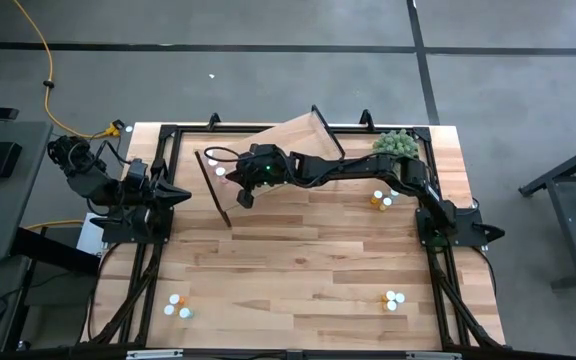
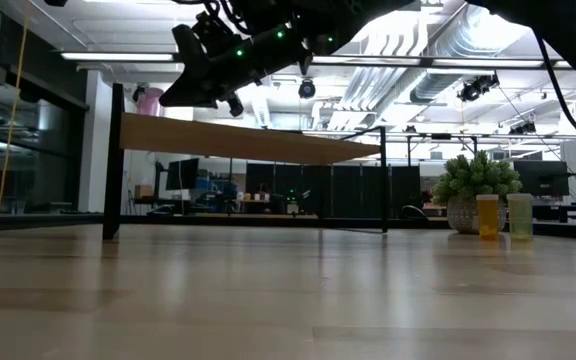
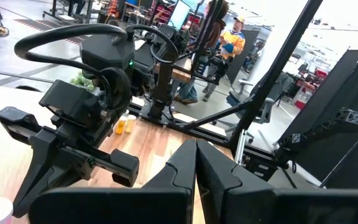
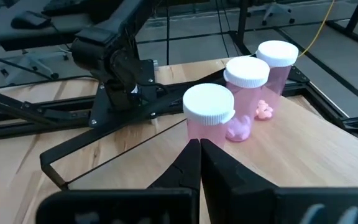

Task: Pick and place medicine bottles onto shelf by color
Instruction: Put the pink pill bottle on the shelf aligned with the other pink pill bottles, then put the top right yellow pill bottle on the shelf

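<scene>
Currently, the right gripper point(image 1: 236, 196) is held above the near-left corner of the shelf point(image 1: 298, 140), its fingers point(image 4: 185, 165) pressed together with nothing between them. Three pink medicine bottles point(image 4: 244, 99) with white caps are ranged in a row on the shelf just ahead of the fingertips, not touching them. Orange and yellow bottles point(image 1: 380, 199) are set on the tabletop point(image 1: 298, 270) well behind this gripper, near the green plant point(image 1: 396, 144). The left gripper point(image 3: 196, 163) is parked at the table's left edge, fingers closed, empty.
</scene>
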You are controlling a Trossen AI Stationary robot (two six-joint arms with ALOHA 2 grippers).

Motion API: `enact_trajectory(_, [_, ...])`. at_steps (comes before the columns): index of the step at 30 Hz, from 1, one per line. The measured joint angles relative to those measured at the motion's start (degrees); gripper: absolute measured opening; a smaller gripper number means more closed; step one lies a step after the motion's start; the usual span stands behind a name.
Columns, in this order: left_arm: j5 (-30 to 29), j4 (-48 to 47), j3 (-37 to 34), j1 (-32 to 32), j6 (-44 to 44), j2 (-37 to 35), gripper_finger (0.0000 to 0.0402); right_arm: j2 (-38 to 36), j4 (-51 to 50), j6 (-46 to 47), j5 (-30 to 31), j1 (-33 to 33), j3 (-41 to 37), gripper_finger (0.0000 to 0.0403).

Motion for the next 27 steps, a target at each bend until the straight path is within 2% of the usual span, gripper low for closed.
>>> enact_trajectory(5, [-0.1,0.0,0.0,0.0,0.0,0.0,0.0000,0.0,-0.2,0.0,-0.2,0.0,0.0,0.0000])
enact_trajectory(9, [-0.1,0.4,0.0,0.0,0.1,0.0,0.0000,-0.4,-4.6,-0.1,-0.4,-0.1,0.0,0.0000])
enact_trajectory(15, [0.1,1.2,0.0,0.0,3.8,0.0,0.0000,-5.8,-16.5,-2.6,-3.3,-0.5,0.1,0.0000])
enact_trajectory(20, [-0.4,1.2,0.0,0.0,2.4,0.0,0.0000,-11.3,-31.1,-6.0,-4.7,-0.1,-1.0,0.0000])
enact_trajectory(23, [-0.4,1.2,0.0,0.0,1.0,0.0,0.0000,-17.4,-35.2,-7.1,-4.8,0.3,-6.1,0.0000])
enact_trajectory(27, [-1.8,1.3,0.0,0.0,1.9,1.7,0.0000,-29.7,-33.7,-3.1,-3.8,0.4,-19.9,0.0000])
